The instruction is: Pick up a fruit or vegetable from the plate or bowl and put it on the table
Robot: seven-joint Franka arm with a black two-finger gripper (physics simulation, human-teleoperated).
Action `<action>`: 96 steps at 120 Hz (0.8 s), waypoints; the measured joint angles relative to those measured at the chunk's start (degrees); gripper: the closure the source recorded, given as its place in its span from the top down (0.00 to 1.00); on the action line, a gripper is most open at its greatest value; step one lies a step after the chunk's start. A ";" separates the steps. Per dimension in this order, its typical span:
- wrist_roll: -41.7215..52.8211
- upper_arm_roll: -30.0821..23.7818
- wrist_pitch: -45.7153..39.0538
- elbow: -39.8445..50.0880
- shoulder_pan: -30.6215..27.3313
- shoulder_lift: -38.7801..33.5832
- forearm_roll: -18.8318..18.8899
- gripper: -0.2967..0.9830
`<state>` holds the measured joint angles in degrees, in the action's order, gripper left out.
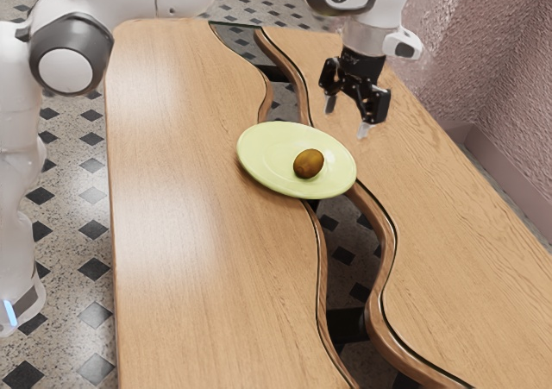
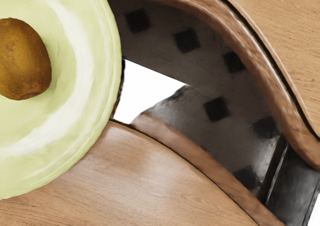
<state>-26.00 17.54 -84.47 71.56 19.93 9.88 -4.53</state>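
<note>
Smooth, honey-brown wood with fine grain is forming the surface (image 1: 190,303), its two slabs facing each other with wavy, rounded inner edges. Below the end effector (image 1: 347,117), a curving gap (image 1: 343,221) is running between them, and dark crossbars (image 1: 348,324) are spanning it underneath. The end effector is hanging above the surface, its two fingers standing wide apart with nothing between them. Lower than it and toward the exterior view's left, a glossy, pale green plate (image 1: 263,160) is lying partly over the gap, round and shallow with a smooth rim. Near the plate's middle, below the end effector and apart from it, an egg-shaped brown fruit (image 1: 309,163) is resting, its skin mottled and matte. Beyond the end effector, a pinkish wall (image 1: 500,44) is showing rough, pitted plaster, while speckled floor (image 1: 69,191) with dark diamonds is lying below the surface.
</note>
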 joint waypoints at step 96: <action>-8.97 -4.55 -2.03 1.07 -22.83 14.59 -10.31 0.77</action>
<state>-34.97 12.98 -86.50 72.63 -2.91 24.47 -14.84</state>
